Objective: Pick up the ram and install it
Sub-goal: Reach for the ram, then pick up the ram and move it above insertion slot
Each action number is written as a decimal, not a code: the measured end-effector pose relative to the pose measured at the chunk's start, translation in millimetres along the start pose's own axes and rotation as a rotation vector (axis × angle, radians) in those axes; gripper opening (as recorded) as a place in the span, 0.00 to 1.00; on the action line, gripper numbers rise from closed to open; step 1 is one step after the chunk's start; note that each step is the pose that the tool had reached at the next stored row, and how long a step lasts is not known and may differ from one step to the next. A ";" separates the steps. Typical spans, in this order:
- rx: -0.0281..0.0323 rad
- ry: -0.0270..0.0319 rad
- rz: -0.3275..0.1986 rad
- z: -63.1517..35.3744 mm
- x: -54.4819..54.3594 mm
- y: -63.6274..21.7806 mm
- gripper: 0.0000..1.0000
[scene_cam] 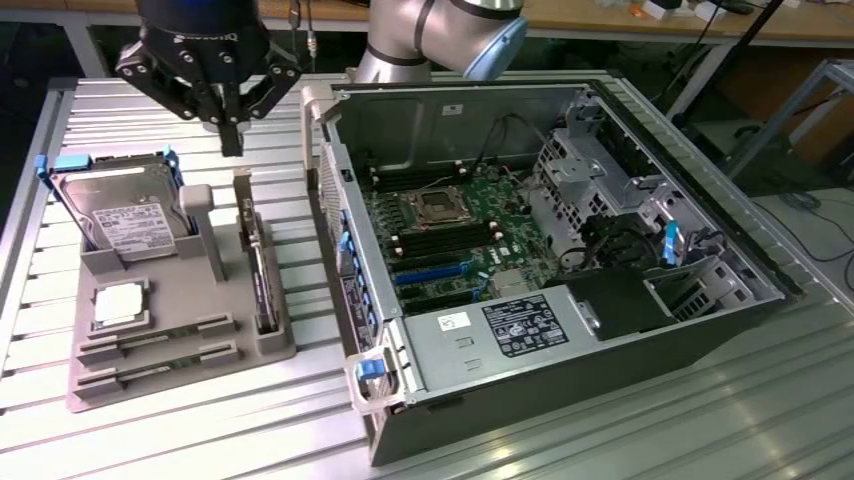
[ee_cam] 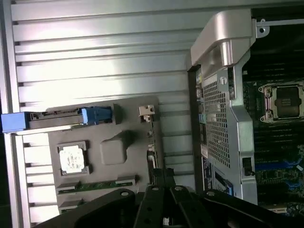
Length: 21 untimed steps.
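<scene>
One robot gripper [scene_cam: 234, 145] hangs with its fingers pressed together, holding nothing. Well below them, the ram [ee_cam: 97, 184] lies in its slot on a grey tray [scene_cam: 187, 300]. Off to the fingers' side stands an open computer [scene_cam: 534, 400]. Neither pickup nor installing is done yet.

Open computer case [scene_cam: 467, 350], grey parts holder [scene_cam: 176, 300] with hard drive [scene_cam: 127, 220], processor chip [scene_cam: 118, 302], expansion card [scene_cam: 262, 270], slatted table [scene_cam: 601, 430]
</scene>
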State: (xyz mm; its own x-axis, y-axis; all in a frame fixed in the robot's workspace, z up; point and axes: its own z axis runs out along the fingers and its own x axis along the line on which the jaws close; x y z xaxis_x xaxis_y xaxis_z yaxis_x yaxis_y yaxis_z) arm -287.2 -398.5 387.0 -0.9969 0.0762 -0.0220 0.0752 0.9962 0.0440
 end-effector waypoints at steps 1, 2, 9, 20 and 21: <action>0.0000 -0.0001 0.000 -0.1 7.5 -0.6 0.11; 0.0000 0.0000 0.000 -0.3 11.7 -0.9 0.11; 0.0001 0.0000 0.000 -1.3 62.1 -4.8 0.11; -0.0001 -0.0001 0.000 -1.8 85.0 -6.7 0.11; -0.0002 -0.0002 0.000 -1.7 85.0 -6.7 0.11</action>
State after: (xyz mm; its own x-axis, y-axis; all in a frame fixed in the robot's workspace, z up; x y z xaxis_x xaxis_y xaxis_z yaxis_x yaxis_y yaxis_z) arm -372.4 -398.7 386.6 -0.9968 0.0762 -0.0221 0.0752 0.9962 0.0442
